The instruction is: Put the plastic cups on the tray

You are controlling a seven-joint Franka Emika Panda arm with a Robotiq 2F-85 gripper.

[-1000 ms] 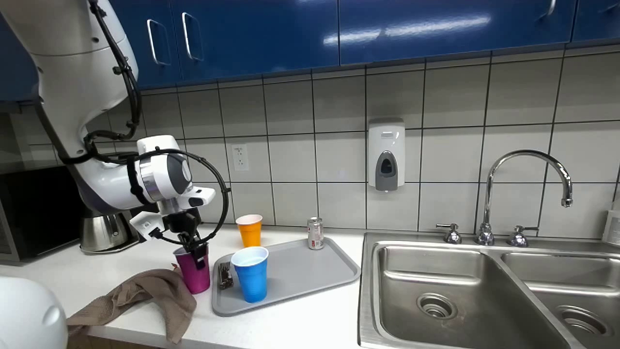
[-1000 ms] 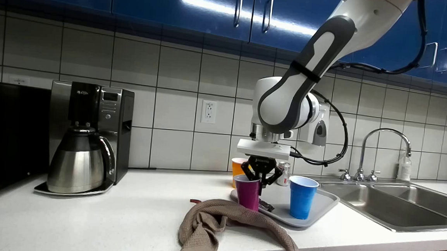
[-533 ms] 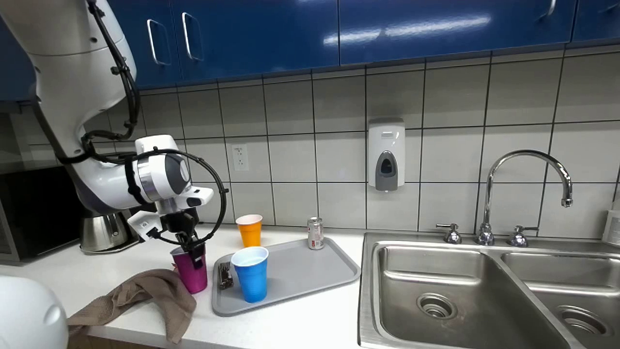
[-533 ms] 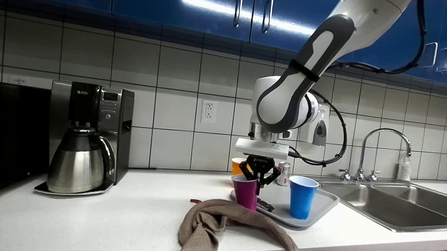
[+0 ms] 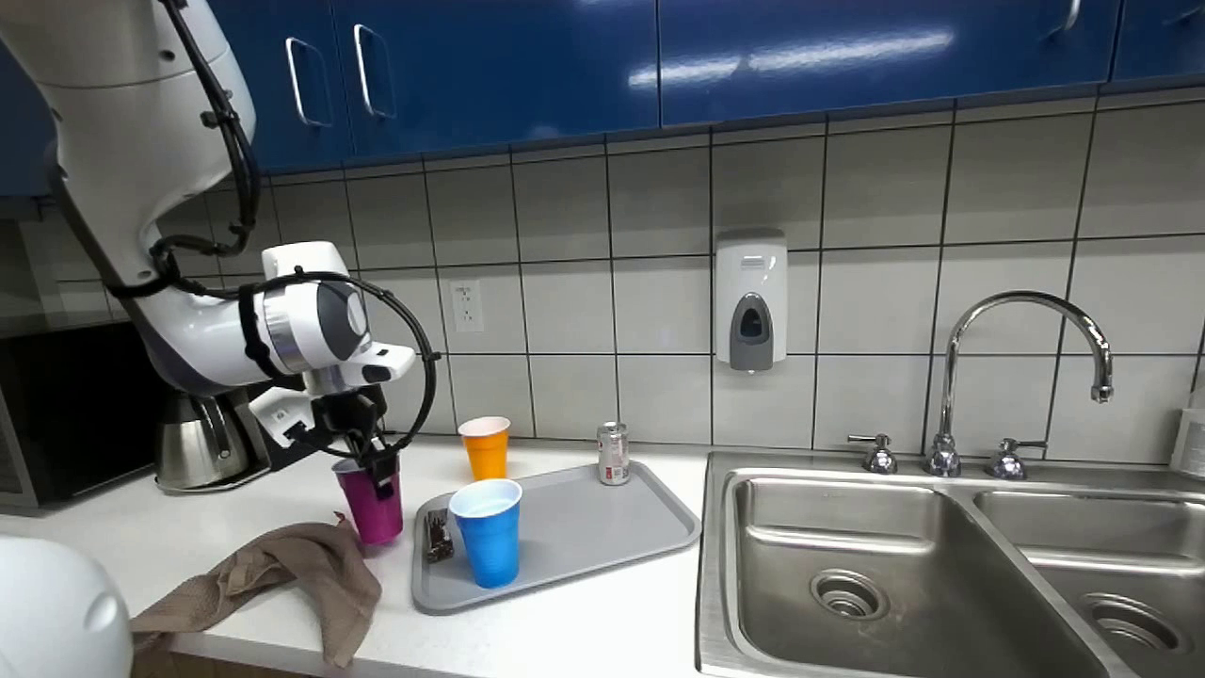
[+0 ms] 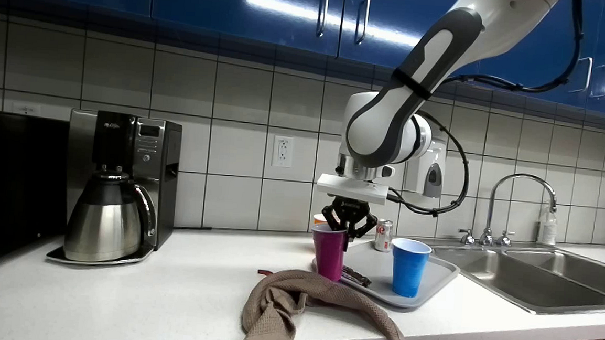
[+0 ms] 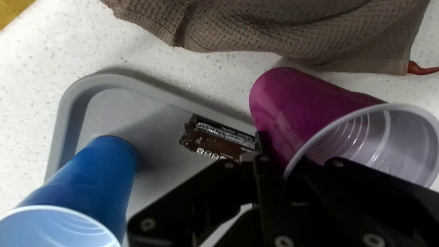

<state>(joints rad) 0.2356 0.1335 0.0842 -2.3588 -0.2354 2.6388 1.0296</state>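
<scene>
The blue cup (image 7: 94, 181) and purple cup (image 7: 301, 106) are smooth, slightly glossy plastic; the tray (image 5: 602, 527) looks matt, the towel (image 7: 267, 29) rough woven cloth, the sink (image 5: 800, 537) satiny metal (its faucet (image 5: 1021, 297) mirror-bright).

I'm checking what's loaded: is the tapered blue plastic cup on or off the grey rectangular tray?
On: the wrist view shows the blue cup standing base-down on the tray.

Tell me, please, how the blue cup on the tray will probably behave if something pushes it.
The blue cup would probably tip if pushed high, because it narrows toward its base. Its side looks mostly smooth, so it may be slippery. Pushed low, it might slide until the raised rim of the tray stops it.
</scene>
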